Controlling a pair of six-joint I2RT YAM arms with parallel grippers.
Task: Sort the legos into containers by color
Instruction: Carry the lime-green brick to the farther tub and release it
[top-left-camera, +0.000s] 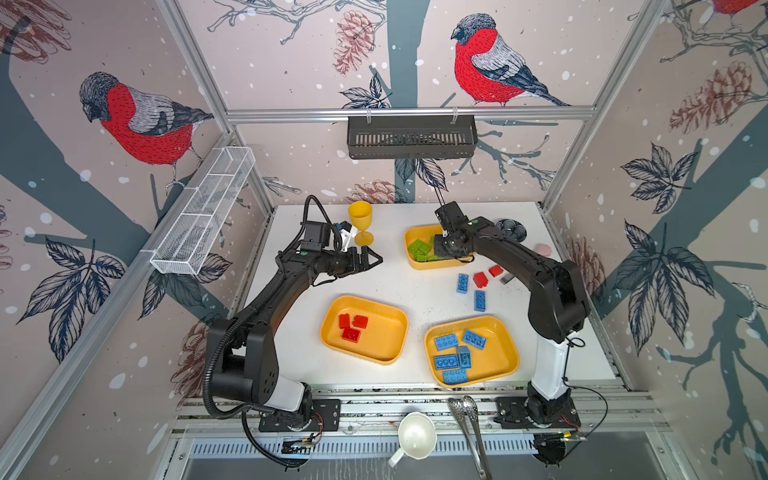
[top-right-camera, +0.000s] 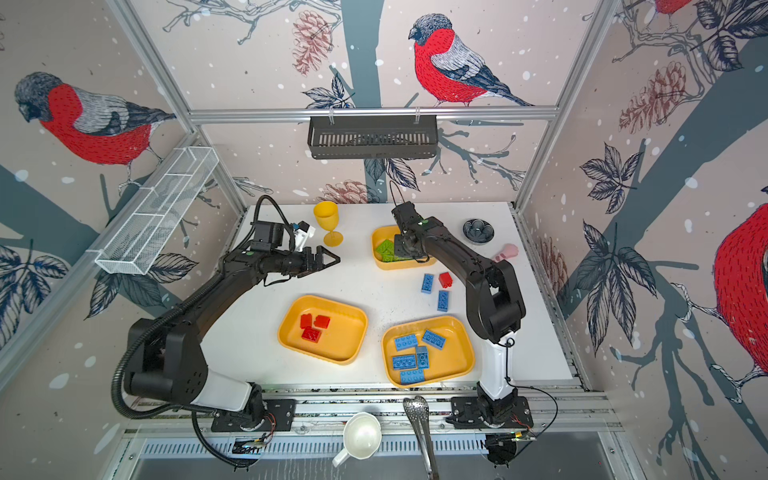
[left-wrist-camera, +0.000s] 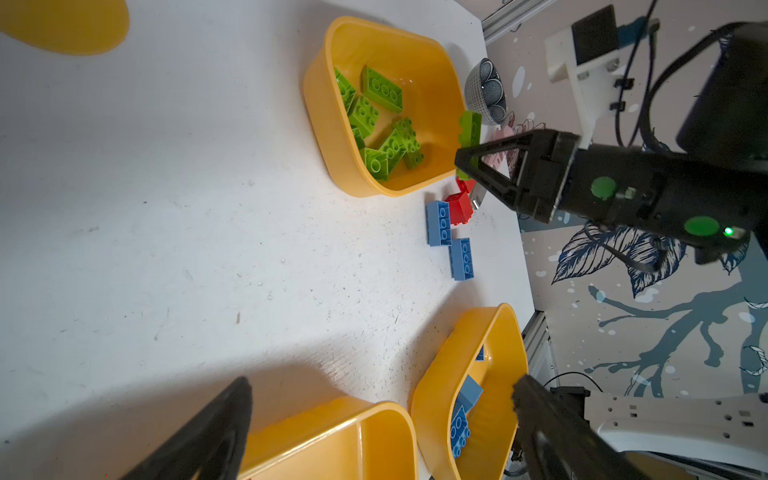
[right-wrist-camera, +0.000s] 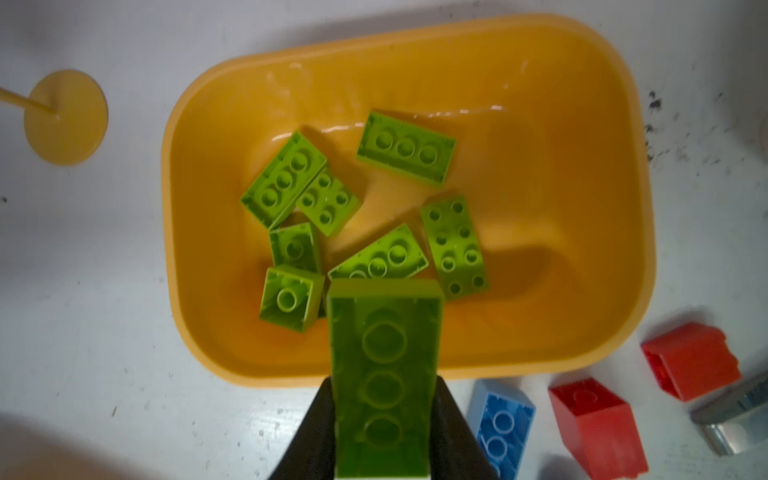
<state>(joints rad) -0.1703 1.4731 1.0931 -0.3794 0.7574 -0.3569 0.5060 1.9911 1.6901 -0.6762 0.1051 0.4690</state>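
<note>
Three yellow-orange containers sit on the white table in both top views. The far one (top-left-camera: 408, 245) (right-wrist-camera: 540, 208) holds several green legos (right-wrist-camera: 405, 147). A near-left tray (top-left-camera: 386, 332) holds three red legos (top-left-camera: 352, 326). The near-right tray (top-left-camera: 498, 353) holds several blue legos (top-left-camera: 453, 353). My right gripper (top-left-camera: 440, 248) (right-wrist-camera: 384, 382) is shut on a long green lego (right-wrist-camera: 384, 353) (left-wrist-camera: 470, 124), held over the green tray's near rim. Two blue legos (top-left-camera: 462, 283) (top-left-camera: 480, 300) and two red legos (top-left-camera: 481, 279) (top-left-camera: 495, 271) lie loose between the trays. My left gripper (top-left-camera: 374, 257) (left-wrist-camera: 380, 384) hangs open and empty at the table's left.
A yellow goblet (top-left-camera: 360, 222) stands at the back left, close to the left wrist. A dark round dish (top-left-camera: 511, 229) and a pink object (top-left-camera: 542, 249) sit at the back right. A small metal piece (top-left-camera: 506, 279) lies by the red legos. A white jug (top-left-camera: 415, 436) and tongs (top-left-camera: 469, 419) rest past the front rail.
</note>
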